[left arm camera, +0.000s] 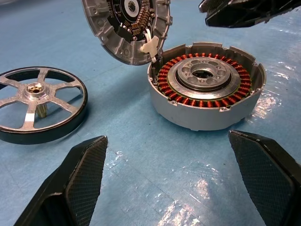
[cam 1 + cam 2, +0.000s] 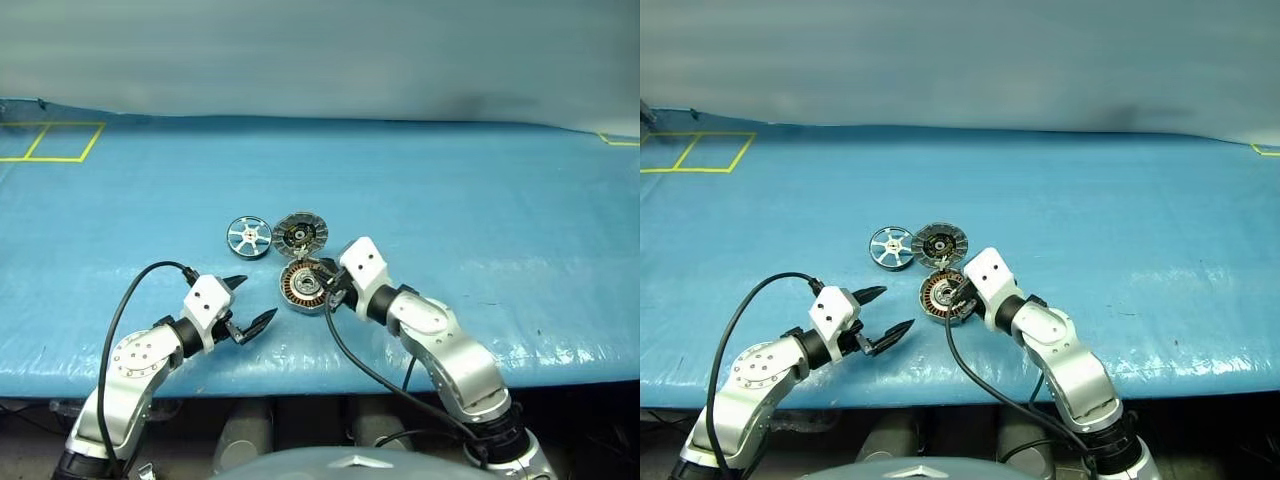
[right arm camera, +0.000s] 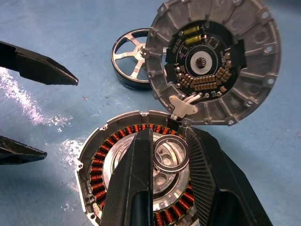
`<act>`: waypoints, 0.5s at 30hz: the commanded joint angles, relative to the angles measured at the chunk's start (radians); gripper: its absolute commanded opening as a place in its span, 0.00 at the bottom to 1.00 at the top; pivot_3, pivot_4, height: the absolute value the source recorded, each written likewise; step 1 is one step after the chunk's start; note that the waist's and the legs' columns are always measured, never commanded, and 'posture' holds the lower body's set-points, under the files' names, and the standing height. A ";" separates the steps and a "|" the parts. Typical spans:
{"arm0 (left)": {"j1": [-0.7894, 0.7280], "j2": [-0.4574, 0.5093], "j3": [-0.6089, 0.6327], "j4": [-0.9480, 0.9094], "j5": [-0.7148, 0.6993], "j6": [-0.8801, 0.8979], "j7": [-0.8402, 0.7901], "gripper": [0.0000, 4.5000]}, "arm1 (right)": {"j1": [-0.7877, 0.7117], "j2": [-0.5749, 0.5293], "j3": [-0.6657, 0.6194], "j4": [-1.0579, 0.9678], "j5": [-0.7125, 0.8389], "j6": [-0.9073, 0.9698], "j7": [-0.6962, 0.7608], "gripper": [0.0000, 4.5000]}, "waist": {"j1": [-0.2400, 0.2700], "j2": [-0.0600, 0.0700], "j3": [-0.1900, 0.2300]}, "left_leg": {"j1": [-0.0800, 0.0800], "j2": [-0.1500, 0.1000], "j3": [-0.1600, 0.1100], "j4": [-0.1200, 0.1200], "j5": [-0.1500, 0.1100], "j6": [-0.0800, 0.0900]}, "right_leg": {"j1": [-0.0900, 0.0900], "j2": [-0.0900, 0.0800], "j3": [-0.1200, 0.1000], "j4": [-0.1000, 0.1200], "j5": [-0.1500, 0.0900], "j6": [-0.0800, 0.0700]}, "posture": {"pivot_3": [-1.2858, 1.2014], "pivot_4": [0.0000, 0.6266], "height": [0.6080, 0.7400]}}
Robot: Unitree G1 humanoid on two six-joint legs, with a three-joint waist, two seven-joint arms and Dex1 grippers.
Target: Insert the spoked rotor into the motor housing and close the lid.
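Note:
The spoked rotor (image 2: 248, 237), a silver wheel, lies flat on the blue table. Right of it lies the lid (image 2: 300, 234), swung open, its dark inner face with a grey ribbed ring (image 3: 214, 61) turned up. The motor housing (image 2: 303, 284) sits just in front, copper windings (image 1: 207, 77) showing around a pale hub. My right gripper (image 2: 326, 288) hovers over the housing's right side, fingers close together around a small silver ring (image 3: 170, 151). My left gripper (image 2: 259, 298) stands wide open and empty, in front of and left of the housing, pointing at it.
The blue sheet (image 2: 480, 220) covers the table up to its front edge (image 2: 560, 365), close to both arms. Yellow tape squares (image 2: 55, 142) mark the far left corner. A black cable (image 2: 125, 300) loops from the left arm and another (image 2: 370, 380) hangs from the right.

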State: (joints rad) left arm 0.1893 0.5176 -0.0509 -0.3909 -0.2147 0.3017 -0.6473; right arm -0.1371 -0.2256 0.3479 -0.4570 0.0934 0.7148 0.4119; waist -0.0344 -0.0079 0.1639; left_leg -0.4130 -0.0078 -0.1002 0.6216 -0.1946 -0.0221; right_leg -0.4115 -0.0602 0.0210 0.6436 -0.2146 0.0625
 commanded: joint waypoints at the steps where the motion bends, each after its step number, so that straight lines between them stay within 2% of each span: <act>1: 0.011 0.003 0.017 -0.043 -0.005 -0.016 0.005 1.00 | -0.023 0.024 0.013 0.022 0.005 -0.048 -0.002 0.15 | -0.001 0.000 0.000 | 0.000 0.000 0.000 0.000 0.000 0.000 | 0.000 0.000 0.000 0.000 0.000 0.000 | 0.52 0.24 1.00; 15: 0.017 -0.001 0.015 -0.042 -0.006 -0.020 0.018 1.00 | -0.010 0.058 0.031 0.098 0.004 -0.078 -0.002 0.15 | -0.001 0.000 0.000 | 0.000 0.000 0.000 0.000 0.000 0.000 | 0.000 0.000 0.000 0.000 0.000 0.000 | 0.52 0.24 1.00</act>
State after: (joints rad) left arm 0.2086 0.5166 -0.0491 -0.3912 -0.2149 0.3001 -0.6329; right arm -0.1430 -0.1744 0.3797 -0.3402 0.0895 0.6587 0.4092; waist -0.0358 -0.0078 0.1640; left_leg -0.4129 -0.0077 -0.1001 0.6212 -0.1946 -0.0221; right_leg -0.4117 -0.0600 0.0211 0.6438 -0.2146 0.0624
